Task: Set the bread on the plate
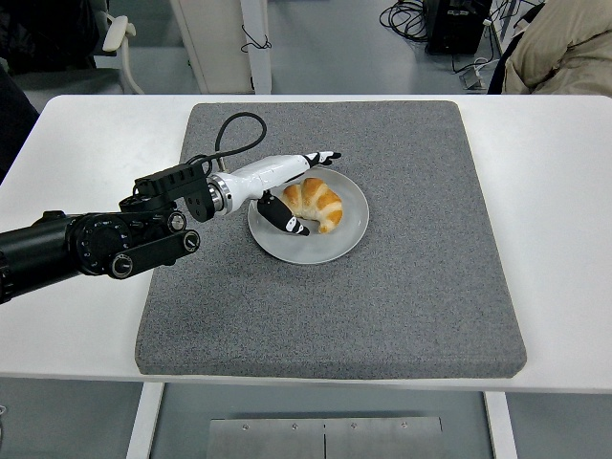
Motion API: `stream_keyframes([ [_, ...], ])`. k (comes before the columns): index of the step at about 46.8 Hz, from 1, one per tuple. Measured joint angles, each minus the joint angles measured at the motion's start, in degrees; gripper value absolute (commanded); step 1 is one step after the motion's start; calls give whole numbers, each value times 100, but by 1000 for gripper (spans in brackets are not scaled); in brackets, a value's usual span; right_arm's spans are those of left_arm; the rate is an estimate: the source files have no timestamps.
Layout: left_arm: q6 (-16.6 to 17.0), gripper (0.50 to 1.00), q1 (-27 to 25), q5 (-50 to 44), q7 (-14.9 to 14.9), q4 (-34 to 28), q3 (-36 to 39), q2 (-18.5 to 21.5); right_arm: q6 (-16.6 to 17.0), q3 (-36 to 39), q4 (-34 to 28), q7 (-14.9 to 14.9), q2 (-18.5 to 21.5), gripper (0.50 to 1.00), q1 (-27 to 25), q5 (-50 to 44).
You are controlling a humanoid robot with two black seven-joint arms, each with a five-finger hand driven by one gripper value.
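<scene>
The croissant point(316, 202) lay on the grey plate point(344, 234), a little toward the plate's far left side, golden and curved, with nothing gripping it. The plate sat on the grey felt mat point(411, 287) that covered most of the white table point(559, 239), in the mat's far left half.

The left hand point(292, 186) reached in from the left over the plate's left rim. Its fingers point(323, 157) were spread open: the upper ones pointed straight out past the far side of the croissant, while the thumb point(290, 223) stuck out below, over the plate just beside the pastry's near left end. From where I stood I could not tell whether either one touched the bread. The white forearm shell led back to the black arm point(86, 244), which lay low across the mat's left edge and the table, with a black cable point(232, 129) looping up behind the wrist.

A person's beige sleeve point(564, 48) showed at the far right corner, beyond the table.
</scene>
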Motion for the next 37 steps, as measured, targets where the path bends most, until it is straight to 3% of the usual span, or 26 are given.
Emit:
stream_keyframes([
  [21, -22, 972, 65, -1469, -334, -9, -619, 82, 0, 2, 1, 0, 0, 1000, 0, 0],
  [37, 155, 972, 364, -2673, -359, -8, -1355, 138, 0, 1, 0, 0, 0, 1000, 2, 0],
])
